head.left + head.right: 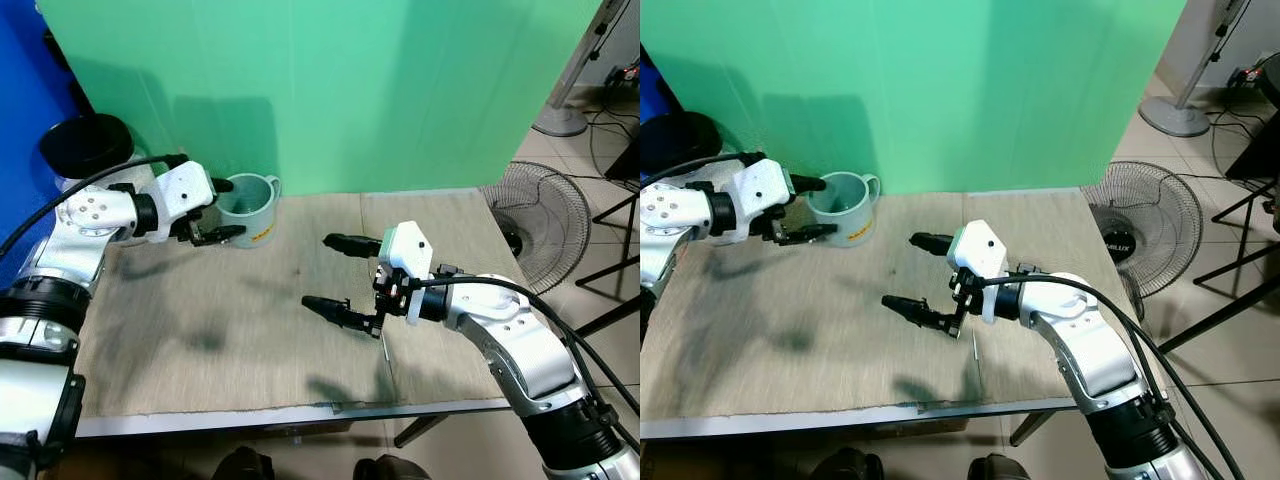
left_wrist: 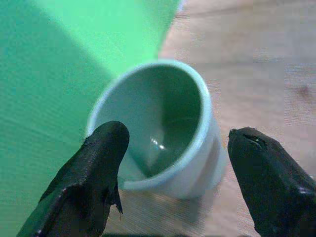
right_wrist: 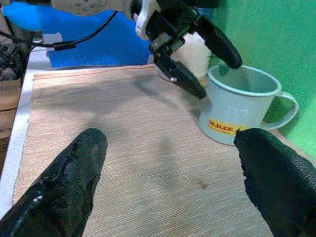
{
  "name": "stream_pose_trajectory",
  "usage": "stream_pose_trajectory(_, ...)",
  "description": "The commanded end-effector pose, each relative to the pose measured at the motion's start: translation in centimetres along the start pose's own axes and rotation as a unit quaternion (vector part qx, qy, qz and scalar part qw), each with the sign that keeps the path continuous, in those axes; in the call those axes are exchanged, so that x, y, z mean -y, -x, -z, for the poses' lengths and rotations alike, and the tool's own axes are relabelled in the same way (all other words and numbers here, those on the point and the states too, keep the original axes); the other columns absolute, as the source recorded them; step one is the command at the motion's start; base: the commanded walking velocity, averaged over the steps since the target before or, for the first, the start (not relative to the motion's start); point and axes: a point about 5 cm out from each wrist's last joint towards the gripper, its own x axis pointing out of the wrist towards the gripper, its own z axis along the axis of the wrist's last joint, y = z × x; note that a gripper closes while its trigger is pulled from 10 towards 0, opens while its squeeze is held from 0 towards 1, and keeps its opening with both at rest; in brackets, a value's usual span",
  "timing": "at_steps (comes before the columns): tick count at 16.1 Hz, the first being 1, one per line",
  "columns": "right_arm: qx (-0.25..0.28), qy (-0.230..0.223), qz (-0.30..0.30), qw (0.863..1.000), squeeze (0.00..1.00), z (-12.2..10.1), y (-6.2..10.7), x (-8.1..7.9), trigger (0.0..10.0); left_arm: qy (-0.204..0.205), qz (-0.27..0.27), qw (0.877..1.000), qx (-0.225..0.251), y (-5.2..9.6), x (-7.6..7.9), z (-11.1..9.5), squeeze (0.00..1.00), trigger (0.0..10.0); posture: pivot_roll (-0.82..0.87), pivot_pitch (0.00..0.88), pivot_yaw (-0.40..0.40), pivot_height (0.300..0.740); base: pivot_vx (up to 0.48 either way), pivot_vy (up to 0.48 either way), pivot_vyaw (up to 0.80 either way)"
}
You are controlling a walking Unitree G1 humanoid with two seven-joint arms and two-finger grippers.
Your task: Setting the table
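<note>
At the far left of the table [image 1: 200, 340], close to the green wall [image 1: 330, 90], stands a pale green mug [image 1: 248, 208]. My left gripper [image 1: 208, 212] is just beside it, on its left. The two black fingers [image 2: 98, 163] are wide apart, and the mug sits just ahead of them. They are not touching it yet.

The mug looks hard and smooth, like painted metal or glazed clay, though I cannot tell which. I think it is light, because it is empty. I can look right down into it, and all I see is a shiny bottom. It could slip, since the side is slick and round. I would close my fingers around the body, low down, and squeeze gently. The handle [image 1: 272, 184] sticks out on the far right side, away from my fingers, so the body is the easier place to hold. A small yellow label [image 3: 222, 127] is on the side that faces near.

Over to the right, near the middle of the table, my right gripper [image 1: 345, 280] hangs above the tan cloth [image 1: 180, 300]. Its fingers are spread wide too, and they hold nothing.
</note>
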Motion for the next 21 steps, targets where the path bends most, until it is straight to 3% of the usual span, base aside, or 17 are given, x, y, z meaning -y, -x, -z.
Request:
stream_pose_trajectory(1, -0.006, 0.003, -0.008, 1.000, 0.00, -0.03, 0.10, -0.27, 10.0, -0.014, 0.026, 1.000, -0.011, -0.51, 0.38, 0.05, 0.00, 10.0, -0.03, 0.092, 0.025, 0.740, 0.000, 0.000, 0.00)
stream_pose_trajectory(4, -0.007, 0.004, -0.010, 1.000, 0.00, 0.00, 0.12, -0.37, 10.0, -0.007, 0.040, 0.999, -0.016, -1.09, 0.55, 0.09, 0.00, 9.6, -0.03, 0.091, 0.028, 0.740, 0.000, 0.000, 0.00)
stream_pose_trajectory(5, -0.010, 0.004, -0.014, 1.000, 0.00, 0.02, 0.18, -0.48, 10.0, -0.009, 0.063, 0.998, -0.026, -1.35, 0.80, 0.20, 0.00, 0.2, -0.03, 0.092, 0.032, 0.740, 0.000, 0.000, 0.00)
stream_pose_trajectory(8, -0.017, 0.006, -0.025, 1.000, 0.00, 0.05, 0.34, -0.68, 10.0, -0.012, 0.088, 0.995, -0.042, -1.46, 1.00, 0.38, 0.00, 0.0, -0.03, 0.092, 0.036, 0.740, 0.000, 0.000, 0.00)
stream_pose_trajectory(13, -0.030, 0.021, -0.041, 0.999, 0.00, -0.01, 0.46, -0.80, 10.0, -0.020, 0.072, 0.997, -0.034, -1.42, 0.46, 0.05, 0.00, 0.0, -0.02, 0.094, 0.033, 0.740, 0.000, 0.000, 0.00)
stream_pose_trajectory(21, -0.038, 0.019, -0.052, 0.998, 0.00, 0.18, 0.50, -1.01, 10.0, 0.001, 0.056, 0.998, -0.012, -1.18, 0.04, -0.05, 0.00, 0.0, -0.01, 0.092, 0.036, 0.740, 0.000, 0.000, 0.00)
